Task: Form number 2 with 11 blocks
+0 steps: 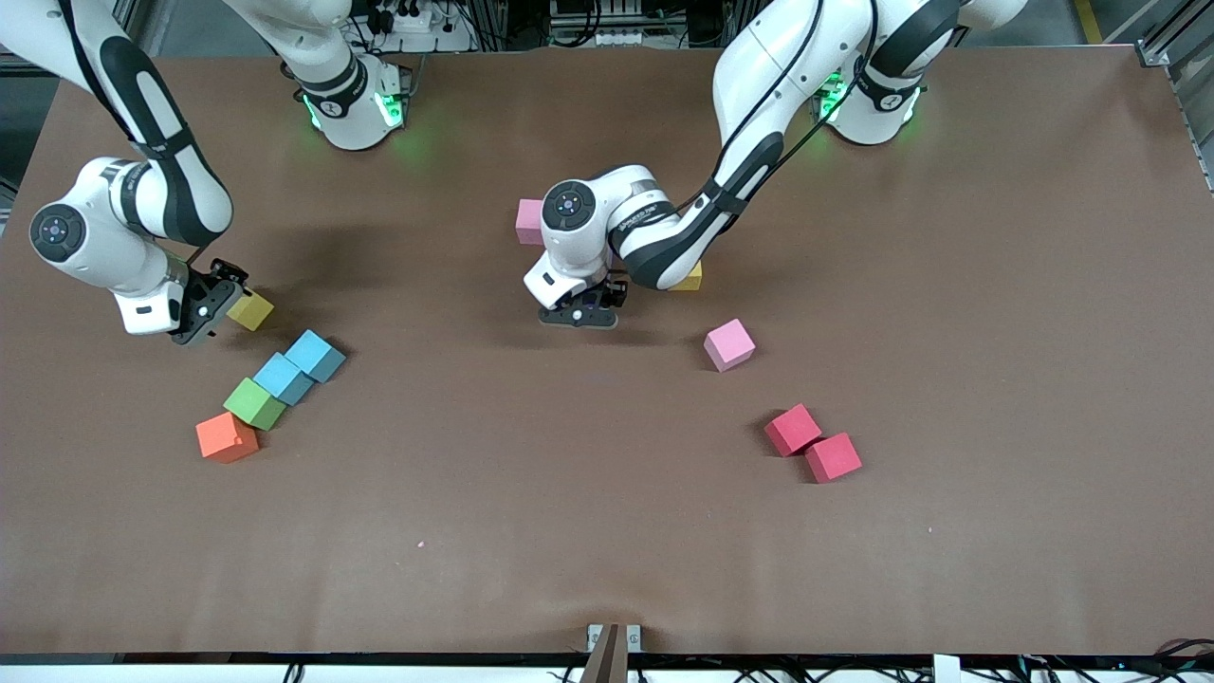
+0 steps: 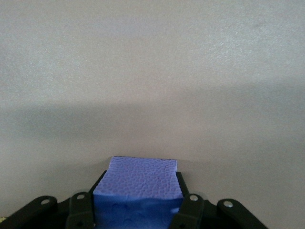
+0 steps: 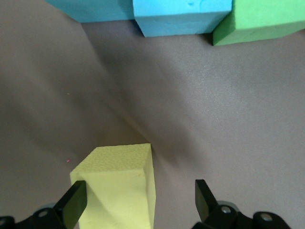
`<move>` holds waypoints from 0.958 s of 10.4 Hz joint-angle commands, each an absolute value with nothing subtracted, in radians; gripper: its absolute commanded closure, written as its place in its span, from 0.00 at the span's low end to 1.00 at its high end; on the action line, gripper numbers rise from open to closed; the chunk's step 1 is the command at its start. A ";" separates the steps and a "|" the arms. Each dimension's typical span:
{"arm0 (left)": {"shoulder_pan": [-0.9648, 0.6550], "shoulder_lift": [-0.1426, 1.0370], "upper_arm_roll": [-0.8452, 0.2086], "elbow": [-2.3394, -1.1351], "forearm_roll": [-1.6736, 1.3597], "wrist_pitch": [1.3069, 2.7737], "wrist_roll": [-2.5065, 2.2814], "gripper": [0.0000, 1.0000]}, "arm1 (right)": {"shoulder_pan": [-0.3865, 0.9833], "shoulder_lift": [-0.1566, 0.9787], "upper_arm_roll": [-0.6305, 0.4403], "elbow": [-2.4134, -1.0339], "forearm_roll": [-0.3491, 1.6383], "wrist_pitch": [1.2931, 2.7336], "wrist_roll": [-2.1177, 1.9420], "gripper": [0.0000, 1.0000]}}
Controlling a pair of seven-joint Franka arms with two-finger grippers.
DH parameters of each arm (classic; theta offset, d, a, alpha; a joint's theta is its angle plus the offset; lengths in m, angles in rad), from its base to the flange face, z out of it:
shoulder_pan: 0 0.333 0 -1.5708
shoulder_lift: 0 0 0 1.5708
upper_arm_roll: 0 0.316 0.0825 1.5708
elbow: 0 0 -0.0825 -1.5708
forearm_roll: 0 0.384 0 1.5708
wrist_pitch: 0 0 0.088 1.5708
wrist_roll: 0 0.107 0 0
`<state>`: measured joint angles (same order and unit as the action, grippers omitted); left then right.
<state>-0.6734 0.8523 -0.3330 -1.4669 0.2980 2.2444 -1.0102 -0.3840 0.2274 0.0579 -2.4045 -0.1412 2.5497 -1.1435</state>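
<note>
My left gripper [image 1: 579, 313] is low over the middle of the table, shut on a purple block [image 2: 138, 183]; the hand hides that block in the front view. My right gripper [image 1: 216, 296] is above the table toward the right arm's end, open, with a yellow block [image 1: 250, 310] below its fingers [image 3: 206, 198], close to one of them. Loose blocks lie about: two light blue [image 1: 315, 355] [image 1: 283, 377], an orange one [image 1: 227, 437], two pink [image 1: 529, 221] [image 1: 728, 343] and two red [image 1: 793, 429] [image 1: 833, 456]. No number 2 shape shows.
A green cube [image 1: 254, 403] sits between the light blue block and the orange block. A yellowish cube [image 1: 689, 279] lies partly hidden under the left arm's forearm. The brown table [image 1: 569, 512] is bare nearer the front camera.
</note>
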 commanded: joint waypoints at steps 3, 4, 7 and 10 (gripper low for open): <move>-0.689 0.856 -0.324 -1.474 0.321 2.227 -1.040 0.26 | -0.431 0.233 0.084 -2.421 -0.152 2.525 -1.143 0.00; -0.690 0.854 -0.324 -1.476 0.322 2.227 -1.064 0.00 | -0.430 0.219 0.097 -2.407 -0.149 2.488 -1.140 0.00; -0.678 0.799 -0.324 -1.462 0.313 2.212 -1.080 0.00 | -0.430 0.202 0.103 -2.370 -0.117 2.362 -1.144 0.00; -0.628 0.717 -0.324 -1.462 0.308 2.177 -1.127 0.00 | -0.437 0.215 0.100 -2.399 -0.112 2.426 -1.161 0.00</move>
<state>-0.6503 0.7725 -0.3269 -1.4403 0.2980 2.2077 -1.0861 -0.4037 0.2169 0.0807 -2.3749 -0.1283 2.3882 -1.1429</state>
